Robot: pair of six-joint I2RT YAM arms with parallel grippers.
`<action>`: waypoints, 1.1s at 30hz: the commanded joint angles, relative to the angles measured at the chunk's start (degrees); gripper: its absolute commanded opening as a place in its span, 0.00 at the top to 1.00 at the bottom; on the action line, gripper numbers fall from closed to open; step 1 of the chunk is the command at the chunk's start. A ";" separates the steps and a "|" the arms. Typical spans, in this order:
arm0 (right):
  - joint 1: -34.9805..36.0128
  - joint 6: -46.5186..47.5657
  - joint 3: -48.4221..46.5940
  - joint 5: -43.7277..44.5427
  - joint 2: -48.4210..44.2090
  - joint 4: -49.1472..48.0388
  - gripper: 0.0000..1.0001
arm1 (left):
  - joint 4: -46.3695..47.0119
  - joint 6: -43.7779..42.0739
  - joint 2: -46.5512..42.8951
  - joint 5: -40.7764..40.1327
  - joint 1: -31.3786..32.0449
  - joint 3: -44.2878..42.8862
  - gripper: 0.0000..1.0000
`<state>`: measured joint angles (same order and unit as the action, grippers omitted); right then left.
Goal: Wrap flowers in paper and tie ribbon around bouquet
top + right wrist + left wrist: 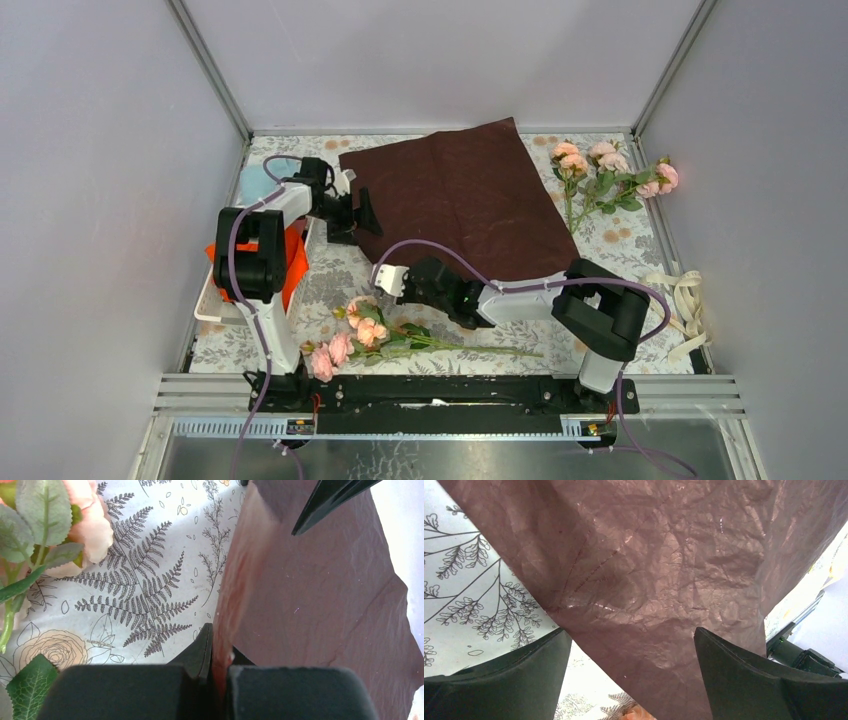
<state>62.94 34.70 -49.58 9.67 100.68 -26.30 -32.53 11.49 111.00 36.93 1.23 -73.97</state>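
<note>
The thin dark red wrapping paper [664, 570] is looking crinkled and faintly glittery; the fern-printed white bench cloth [150, 580] is lying smooth and matt.

Left arm [262, 262] and right arm [520, 298] share one build: bulky black joint housings joined by white links. A lilac cable [437, 245] loops along each. The jaws are matte black wedges. Both arms stand on a black base rail [440, 391].

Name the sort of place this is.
Probably a robot test cell: plain grey walls on metal framing, two arms bolted to a rail, roses and paper on a printed tablecloth.
</note>
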 commanded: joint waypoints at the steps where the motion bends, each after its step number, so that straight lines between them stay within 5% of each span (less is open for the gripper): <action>1: 0.65 3.52 1.14 -3.32 -1.57 -5.63 1.00 | 2.74 0.81 0.93 0.85 0.00 0.98 0.02; 7: 0.63 7.01 1.81 -6.76 -2.87 -6.71 0.97 | 0.50 0.20 0.36 1.07 0.00 1.13 0.12; 11: 0.63 7.98 2.58 -7.21 -3.66 -6.71 0.88 | -0.94 -0.24 -0.09 3.60 -0.09 1.39 0.51; 14: 0.63 7.31 2.91 -7.24 -5.07 -5.59 0.58 | -2.49 -0.80 -0.46 3.99 -0.20 1.54 0.95; 15: 0.61 6.46 2.87 -7.52 -5.96 -4.37 0.46 | -2.98 -0.84 -0.62 3.65 -0.41 1.66 1.00; 21: 0.56 -11.69 -1.07 -15.48 -21.24 12.38 0.02 | 0.80 5.97 -4.22 4.12 -7.04 5.69 1.00; 25: -5.18 -26.76 -1.76 -14.56 -29.21 20.16 0.00 | 9.33 14.57 -8.09 7.22 -10.29 12.30 1.00; 33: -36.53 -58.04 3.98 -5.94 -34.25 29.79 0.00 | 25.78 27.23 -11.93 6.40 -8.85 23.58 1.00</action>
<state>37.04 -3.88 -49.82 -0.38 67.75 -4.95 -16.84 30.41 99.50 42.44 -9.15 -53.54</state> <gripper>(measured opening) 0.994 0.006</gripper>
